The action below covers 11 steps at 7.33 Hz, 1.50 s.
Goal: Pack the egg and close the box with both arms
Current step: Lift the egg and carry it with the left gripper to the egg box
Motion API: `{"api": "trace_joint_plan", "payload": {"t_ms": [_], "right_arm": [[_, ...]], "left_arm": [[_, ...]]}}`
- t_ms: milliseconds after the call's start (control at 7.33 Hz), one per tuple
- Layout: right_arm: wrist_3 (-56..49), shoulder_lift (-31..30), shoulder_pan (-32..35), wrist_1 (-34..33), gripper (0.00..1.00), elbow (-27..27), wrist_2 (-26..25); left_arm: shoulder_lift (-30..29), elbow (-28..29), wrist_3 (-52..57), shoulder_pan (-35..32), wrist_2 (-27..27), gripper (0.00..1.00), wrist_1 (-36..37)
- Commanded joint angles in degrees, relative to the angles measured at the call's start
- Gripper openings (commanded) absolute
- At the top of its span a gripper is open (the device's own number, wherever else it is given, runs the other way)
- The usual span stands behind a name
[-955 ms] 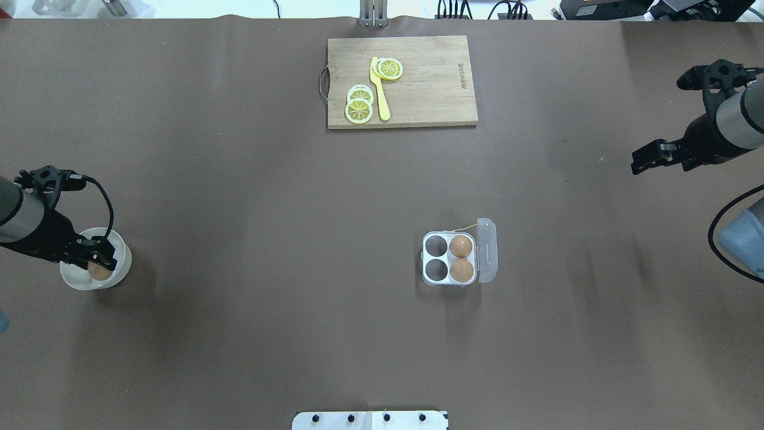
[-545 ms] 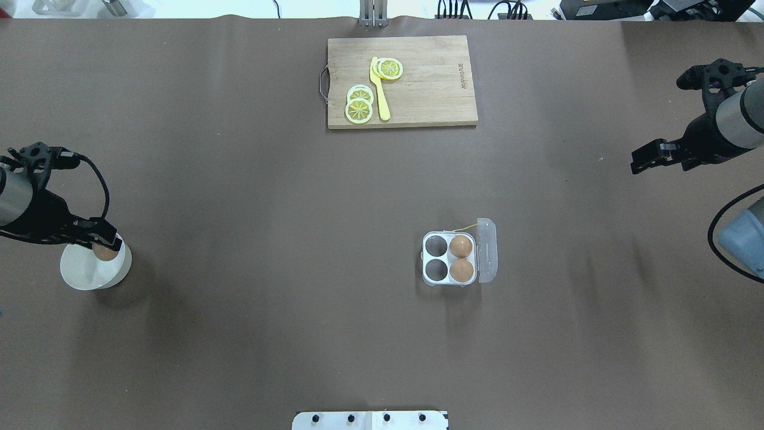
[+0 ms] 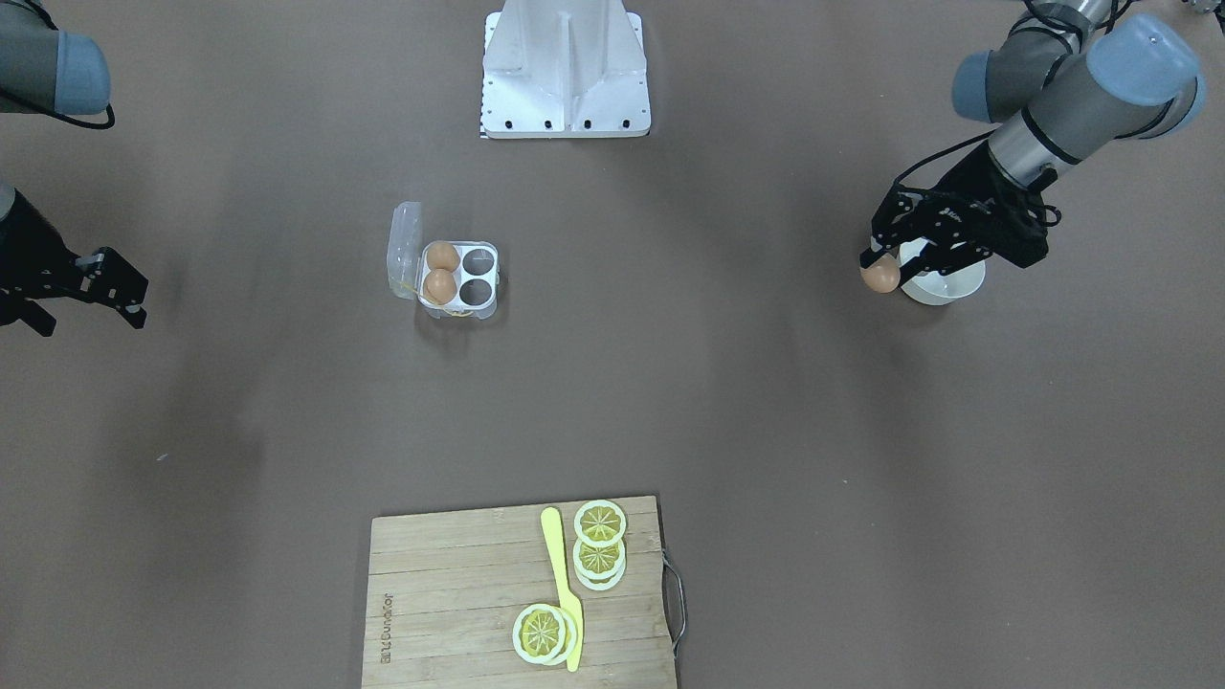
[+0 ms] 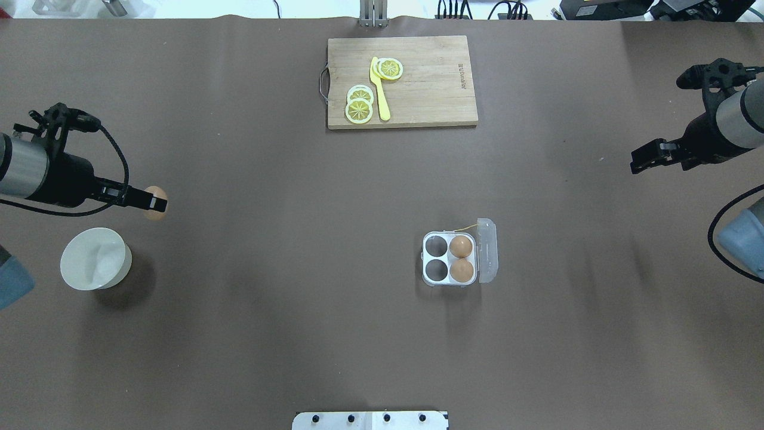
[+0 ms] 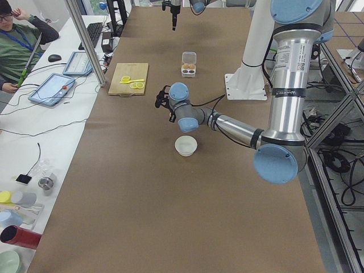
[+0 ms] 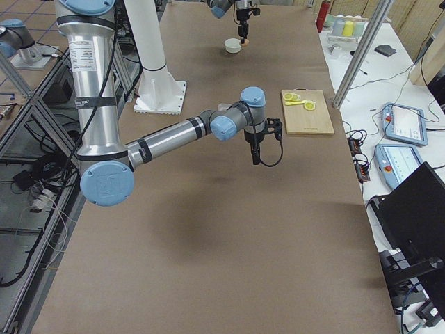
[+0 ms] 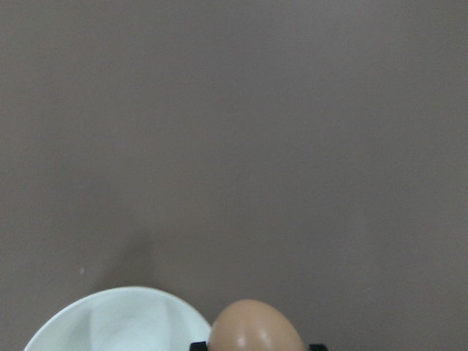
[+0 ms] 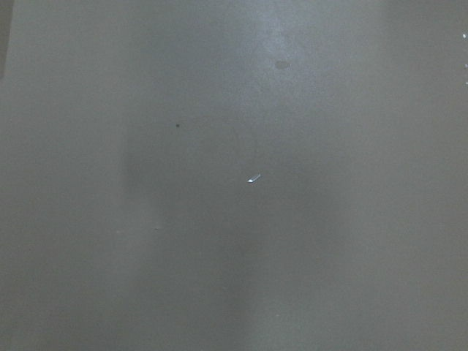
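Note:
My left gripper is shut on an orange-brown egg and holds it in the air, beyond the white bowl and a little toward the table's middle. The egg also shows in the front view and the left wrist view. The clear box stands right of centre with its lid swung open on the right. Two eggs fill its right cells; the two left cells are empty. My right gripper is open and empty, high at the far right.
A wooden cutting board with lemon slices and a yellow knife lies at the far middle. The white bowl holds nothing. The white mounting base sits at the near edge.
My left gripper has lifted the egg out of the bowl and carried it away from the robot and toward the table's middle. The right arm has not moved.

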Motion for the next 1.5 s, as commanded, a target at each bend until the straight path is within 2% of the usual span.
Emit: {"api": "trace_joint_plan", "payload": {"t_ms": [0, 136, 273, 545, 682, 818, 1091, 1364], "right_arm": [[0.0, 0.05, 0.0, 0.0, 1.0, 0.06, 0.0], [0.0, 0.14, 0.0, 0.0, 1.0, 0.15, 0.0], [0.0, 0.14, 0.0, -0.09, 1.0, 0.06, 0.0], [0.0, 0.14, 0.0, 0.0, 1.0, 0.15, 0.09], [0.0, 0.22, 0.0, 0.0, 1.0, 0.15, 0.09], [0.09, 0.57, 0.0, 0.0, 1.0, 0.15, 0.09], [0.09, 0.92, 0.0, -0.09, 1.0, 0.15, 0.09], [0.09, 1.01, 0.0, -0.09, 1.0, 0.15, 0.0]], "left_arm": [[-9.33, 1.21, -0.56, 1.15, 0.04, 0.0, -1.63], [-13.82, 1.65, -2.39, 4.3, 0.56, 0.0, -1.63], [-16.39, 1.31, -5.45, 8.42, 6.14, 0.0, -1.98], [-18.08, 3.75, -5.4, 21.4, 24.91, 0.0, -10.55], [-21.74, 7.42, -2.53, 25.55, 30.05, 0.0, -11.38], [-26.82, 13.03, 2.03, 27.6, 30.54, 0.0, -12.78], [-29.94, 20.96, 2.42, 30.51, 33.69, 0.0, -24.42], [-36.42, 26.14, 2.69, 31.13, 35.8, 0.0, -24.48]]}}
